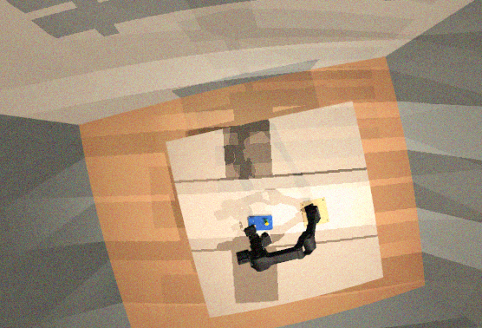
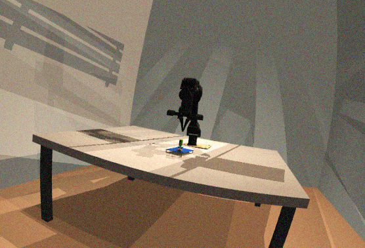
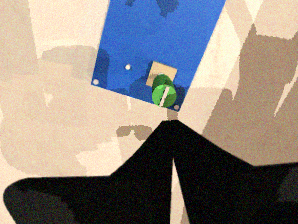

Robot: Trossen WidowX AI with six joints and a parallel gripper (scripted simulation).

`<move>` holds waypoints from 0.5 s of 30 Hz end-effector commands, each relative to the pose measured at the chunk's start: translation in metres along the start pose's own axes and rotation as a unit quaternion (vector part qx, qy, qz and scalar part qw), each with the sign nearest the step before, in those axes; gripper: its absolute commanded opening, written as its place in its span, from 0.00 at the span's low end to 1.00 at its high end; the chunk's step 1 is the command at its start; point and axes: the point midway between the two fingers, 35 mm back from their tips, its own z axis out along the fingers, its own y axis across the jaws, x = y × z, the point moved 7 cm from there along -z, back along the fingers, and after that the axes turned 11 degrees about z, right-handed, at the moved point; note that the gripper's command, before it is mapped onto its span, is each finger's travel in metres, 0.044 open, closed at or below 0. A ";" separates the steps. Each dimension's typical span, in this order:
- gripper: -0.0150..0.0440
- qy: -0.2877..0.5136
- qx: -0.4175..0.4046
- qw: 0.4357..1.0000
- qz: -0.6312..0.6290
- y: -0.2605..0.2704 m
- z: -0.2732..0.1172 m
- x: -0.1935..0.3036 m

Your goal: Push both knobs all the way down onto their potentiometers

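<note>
The blue circuit board [image 1: 254,223] [image 2: 172,151] [image 3: 145,42] stands on short legs on the table. A green knob [image 1: 265,220] [image 2: 180,142] [image 3: 164,96] with a pale line on top stands up over a tan potentiometer [image 3: 165,69] near one board corner. A yellow knob [image 1: 267,224] shows on the board in the top view; the wrist view does not show it. How far down either knob sits cannot be told exactly. My gripper [image 2: 183,130] [image 3: 170,128] is shut and empty, raised above the table; in the wrist view its tips appear just below the green knob, not touching it.
The arm's base stands on a yellow plate [image 1: 323,213] [image 2: 205,146] beside the board. The arm bends around from there. The pale table [image 1: 329,139] [image 2: 138,157] carries broad shadows, and shadows also fall across the board. Small pale spots mark the board's corners.
</note>
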 end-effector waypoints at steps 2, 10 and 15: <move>0.25 -0.004 -0.003 1.000 0.005 0.000 0.018 0.000; 0.25 -0.003 -0.003 1.000 0.005 0.000 0.021 0.000; 0.25 -0.003 -0.003 1.000 0.005 0.001 0.028 0.000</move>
